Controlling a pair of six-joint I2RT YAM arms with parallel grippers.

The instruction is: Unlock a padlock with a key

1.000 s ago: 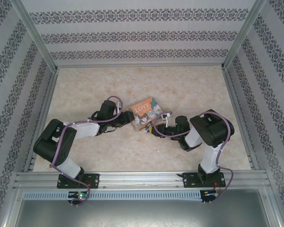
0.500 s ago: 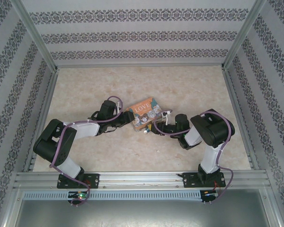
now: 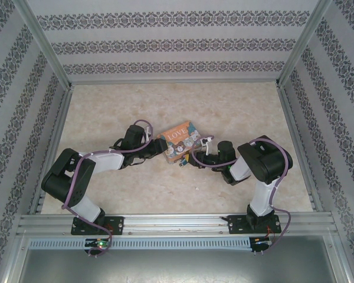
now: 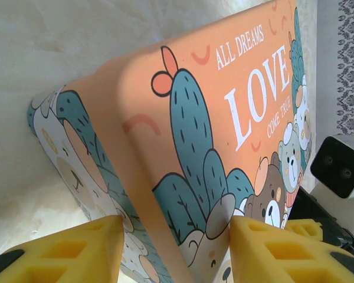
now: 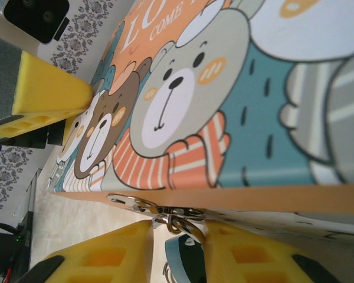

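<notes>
We hold both arms folded low, elbows out to the sides, wrists turned in toward each other at the middle. Our left pincer (image 3: 158, 148) is clamped on a corner of the box (image 4: 224, 118), with a yellow finger (image 4: 76, 250) on each side of it. Our right pincer (image 3: 193, 158) faces it from the opposite side. Its fingers (image 5: 106, 256) stand narrowly apart with the padlock (image 5: 183, 256) between them, and we cannot tell whether they press it.
</notes>
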